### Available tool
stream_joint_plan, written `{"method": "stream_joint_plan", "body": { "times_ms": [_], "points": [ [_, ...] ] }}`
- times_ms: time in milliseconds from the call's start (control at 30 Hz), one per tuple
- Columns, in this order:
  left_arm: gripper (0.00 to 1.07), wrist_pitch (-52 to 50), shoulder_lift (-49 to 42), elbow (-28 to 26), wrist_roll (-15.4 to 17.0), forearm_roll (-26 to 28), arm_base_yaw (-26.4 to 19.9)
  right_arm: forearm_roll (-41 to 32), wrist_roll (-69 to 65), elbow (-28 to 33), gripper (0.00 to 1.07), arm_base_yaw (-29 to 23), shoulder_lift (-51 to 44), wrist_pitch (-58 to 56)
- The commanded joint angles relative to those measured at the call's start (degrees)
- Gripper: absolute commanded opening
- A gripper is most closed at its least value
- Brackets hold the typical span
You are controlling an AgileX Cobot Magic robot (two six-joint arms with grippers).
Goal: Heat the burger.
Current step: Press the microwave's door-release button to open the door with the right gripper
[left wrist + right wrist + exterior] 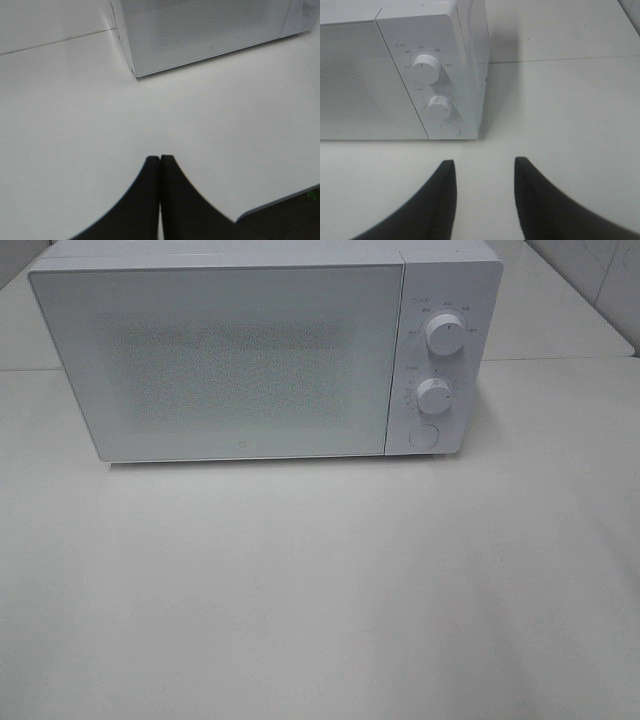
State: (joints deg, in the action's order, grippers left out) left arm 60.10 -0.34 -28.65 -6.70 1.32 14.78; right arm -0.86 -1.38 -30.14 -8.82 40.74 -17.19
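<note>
A white microwave (240,360) stands at the back of the white table with its door shut. It has two round knobs (443,336) and a round button (424,437) on its right panel. The burger is hidden or out of view. My left gripper (160,160) is shut and empty, high over the table in front of the microwave's left corner (134,75). My right gripper (484,165) is open and empty, in front of the knob panel (432,90). Neither gripper shows in the exterior high view.
The white table (320,590) stretches in front of the microwave. Its front edge (280,202) shows in the left wrist view. A seam in the table (560,60) runs to the right of the microwave.
</note>
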Motion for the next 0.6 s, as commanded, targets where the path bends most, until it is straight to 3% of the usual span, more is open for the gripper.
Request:
{"method": "stream_joint_plan", "body": {
  "times_ms": [33,367,600],
  "points": [
    [0.00,-0.9,-1.1,0.2,0.2,0.3,-0.3,0.3,0.8,-0.5,0.30,0.2,4.4,6.7],
    [0.00,-0.9,-1.1,0.2,0.2,0.3,-0.3,0.3,1.7,-0.5,0.27,0.2,13.5,18.0],
    [0.00,-0.9,-1.1,0.2,0.2,0.3,-0.3,0.3,2.1,-0.5,0.10,0.2,21.1,27.1]
  ]
}}
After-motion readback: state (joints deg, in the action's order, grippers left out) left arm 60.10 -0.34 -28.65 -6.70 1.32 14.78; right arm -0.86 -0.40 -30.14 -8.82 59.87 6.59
